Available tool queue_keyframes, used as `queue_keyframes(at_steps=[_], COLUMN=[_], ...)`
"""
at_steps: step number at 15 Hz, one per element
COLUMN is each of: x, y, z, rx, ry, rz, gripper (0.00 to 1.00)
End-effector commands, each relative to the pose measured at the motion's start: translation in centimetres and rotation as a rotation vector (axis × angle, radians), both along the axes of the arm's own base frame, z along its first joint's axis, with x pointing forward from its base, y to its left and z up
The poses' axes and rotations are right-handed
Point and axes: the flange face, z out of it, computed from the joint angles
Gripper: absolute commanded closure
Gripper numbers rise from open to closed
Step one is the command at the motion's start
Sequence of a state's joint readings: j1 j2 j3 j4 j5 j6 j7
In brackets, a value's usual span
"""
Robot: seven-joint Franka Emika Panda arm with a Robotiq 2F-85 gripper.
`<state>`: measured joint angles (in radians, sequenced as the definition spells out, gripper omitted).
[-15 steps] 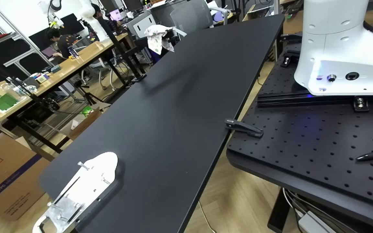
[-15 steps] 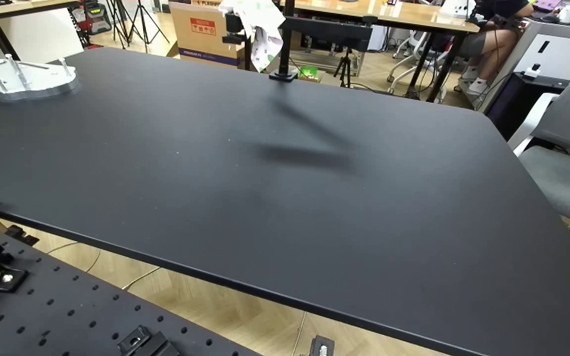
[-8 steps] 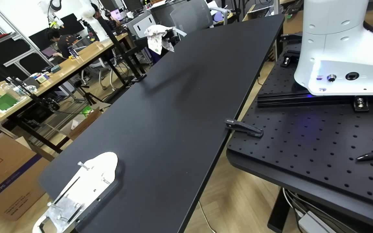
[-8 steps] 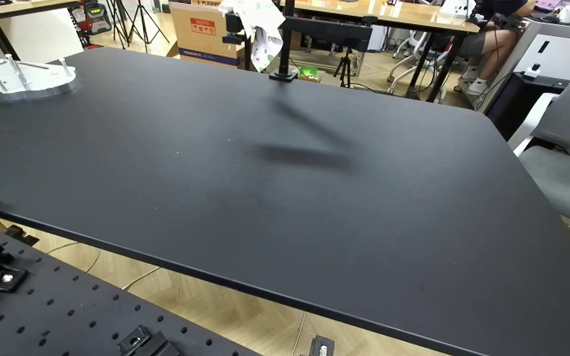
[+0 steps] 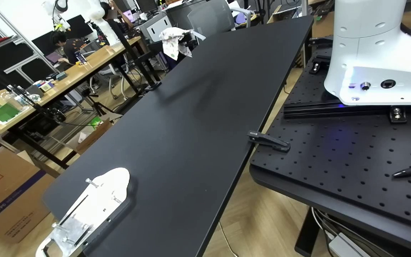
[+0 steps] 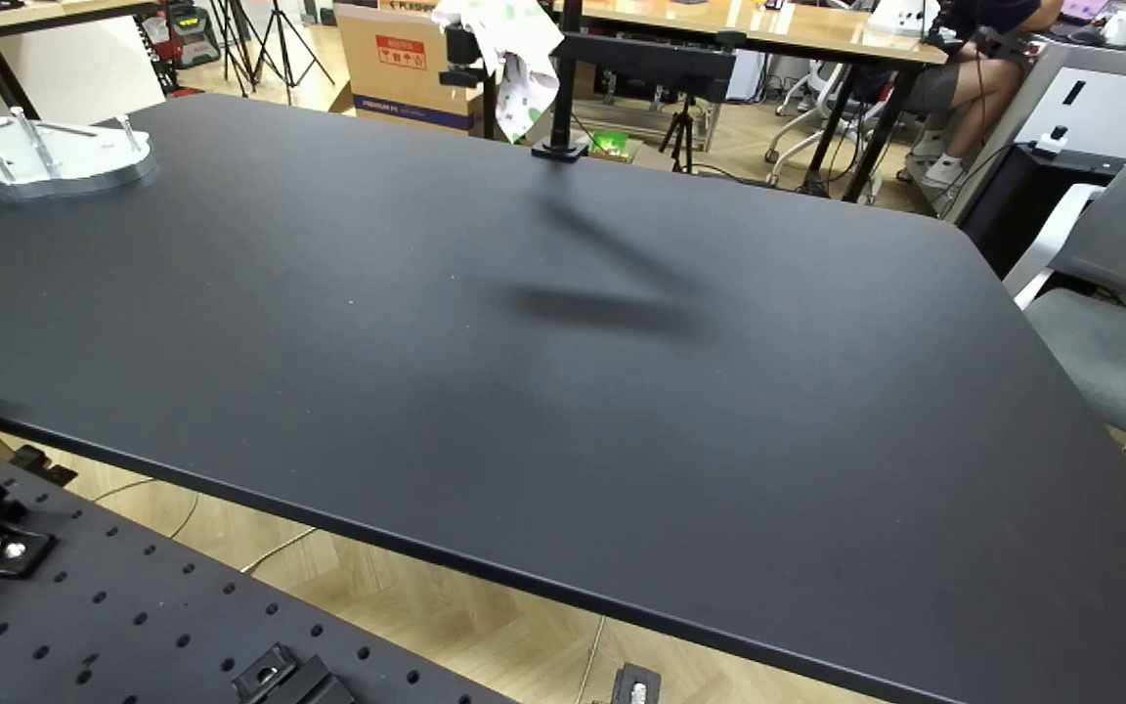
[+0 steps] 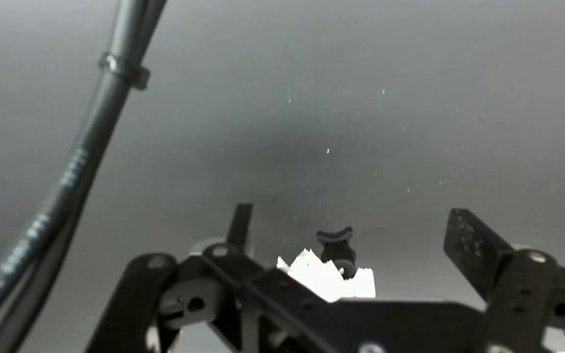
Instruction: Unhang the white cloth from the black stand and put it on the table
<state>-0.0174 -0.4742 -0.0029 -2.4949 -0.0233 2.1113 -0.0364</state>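
Note:
The white cloth with small coloured spots hangs from the black stand at the table's far edge. In an exterior view the cloth drapes over a black head beside the post of the stand. In the wrist view my gripper is wide open with nothing between its fingers. Part of the cloth shows beyond the gripper, apart from it, beside a black fork-shaped part. The gripper's body hides the rest of the cloth. My gripper is out of view in both exterior views. The black table lies below.
A white and silver metal plate with upright bolts lies at a table corner, also visible in an exterior view. A black clamp bridges the table edge and the perforated base board. A grey chair stands at one table end.
The cloth, stand and table look the same. Only a person in the background shifts and raises an arm.

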Motion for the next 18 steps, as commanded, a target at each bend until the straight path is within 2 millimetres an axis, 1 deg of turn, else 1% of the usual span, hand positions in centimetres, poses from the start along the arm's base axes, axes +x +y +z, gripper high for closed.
queue_keyframes(at_steps=[1, 3, 6, 10, 13, 17, 18], x=[5.4, 8.4, 12.4, 16.4, 18.2, 18.7, 18.7], y=[0.0, 0.2, 0.7, 1.9, 3.3, 4.9, 5.0], z=[-0.5, -1.3, -2.9, -4.5, -5.3, -5.7, -5.8], rx=[-0.03, -0.046, -0.067, -0.097, -0.097, -0.081, -0.073], ry=[-0.113, -0.154, -0.145, -0.112, -0.088, -0.026, 0.001], rz=[-0.012, 0.006, 0.038, 0.093, 0.13, 0.155, 0.149], gripper=[0.0, 0.0, 0.0, 0.0, 0.0, 0.0, 0.25])
